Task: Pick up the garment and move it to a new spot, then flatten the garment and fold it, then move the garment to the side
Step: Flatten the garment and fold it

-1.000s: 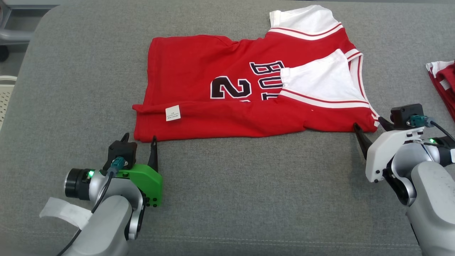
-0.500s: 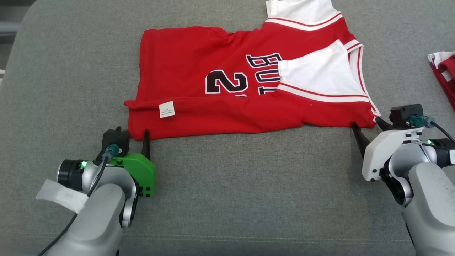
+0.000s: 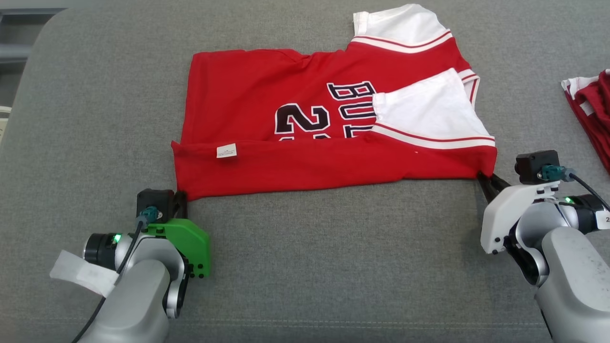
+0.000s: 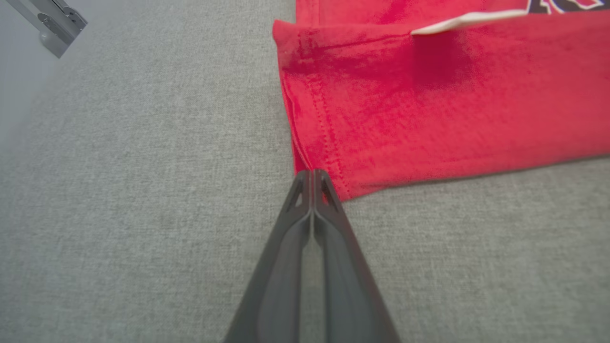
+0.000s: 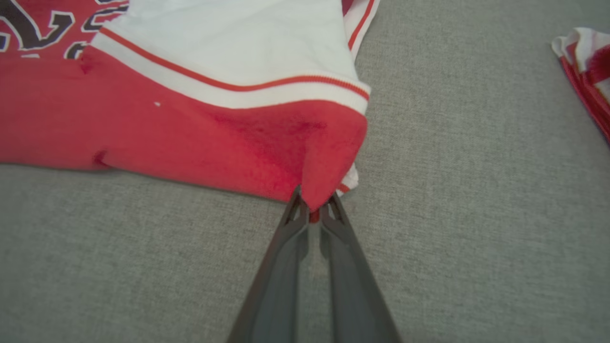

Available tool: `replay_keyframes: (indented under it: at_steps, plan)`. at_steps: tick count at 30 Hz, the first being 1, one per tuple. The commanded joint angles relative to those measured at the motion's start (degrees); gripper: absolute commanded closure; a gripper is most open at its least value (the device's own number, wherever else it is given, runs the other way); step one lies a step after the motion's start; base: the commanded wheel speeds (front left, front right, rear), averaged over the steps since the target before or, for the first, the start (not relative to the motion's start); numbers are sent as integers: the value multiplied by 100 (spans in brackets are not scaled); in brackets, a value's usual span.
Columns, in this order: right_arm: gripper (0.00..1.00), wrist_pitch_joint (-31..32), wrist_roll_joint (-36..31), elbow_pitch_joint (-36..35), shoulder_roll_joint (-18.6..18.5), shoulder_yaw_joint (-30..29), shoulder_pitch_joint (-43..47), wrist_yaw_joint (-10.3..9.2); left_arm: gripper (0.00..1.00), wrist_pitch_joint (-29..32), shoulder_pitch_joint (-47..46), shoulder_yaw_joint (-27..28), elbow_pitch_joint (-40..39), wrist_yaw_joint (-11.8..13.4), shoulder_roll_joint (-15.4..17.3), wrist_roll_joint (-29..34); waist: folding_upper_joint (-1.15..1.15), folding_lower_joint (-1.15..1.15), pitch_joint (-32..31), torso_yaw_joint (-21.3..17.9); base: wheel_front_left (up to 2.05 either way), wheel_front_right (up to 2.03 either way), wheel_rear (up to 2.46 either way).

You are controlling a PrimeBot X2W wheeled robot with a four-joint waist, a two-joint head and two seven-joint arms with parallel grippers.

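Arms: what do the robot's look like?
Both silver-grey, with thin dark jaws, a black camera box, teal plug, black cable, green light. The left arm has a green bracket and white tape; the right arm a white bracket.

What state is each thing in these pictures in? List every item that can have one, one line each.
red jersey: lying on the grey cushion, near edge folded over, white sleeve folded onto its front.
left gripper: shut on the jersey's near left corner.
right gripper: shut on the jersey's near right corner.
second garment: bunched at the cushion's right edge, untouched.
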Motion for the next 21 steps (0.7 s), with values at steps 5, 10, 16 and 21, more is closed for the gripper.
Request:
replay_keyframes:
  at_steps: [5, 10, 16, 21]
  plan:
    - [100, 22, 230, -52, -65, -77, 375, -9, 100, -22, 347, 41, 75, -194, 16, -221, 0, 0, -480, -40, 0, 0, 0]
    - [100, 269, 509, -284, -106, -106, 802, -9, 100, 167, 656, -34, 3, -347, 130, -338, 0, 0, -858, -103, 0, 0, 0]
    - [100, 618, 662, -791, -115, -212, 1407, -10, 100, 420, 1080, -116, -261, -305, 315, -417, 0, 0, -1209, -195, 0, 0, 0]
    - [100, 784, 570, -1248, 39, -456, 1876, -10, 100, 683, 1445, -120, -619, -168, 455, -503, 0, 0, -1346, -255, 0, 0, 0]
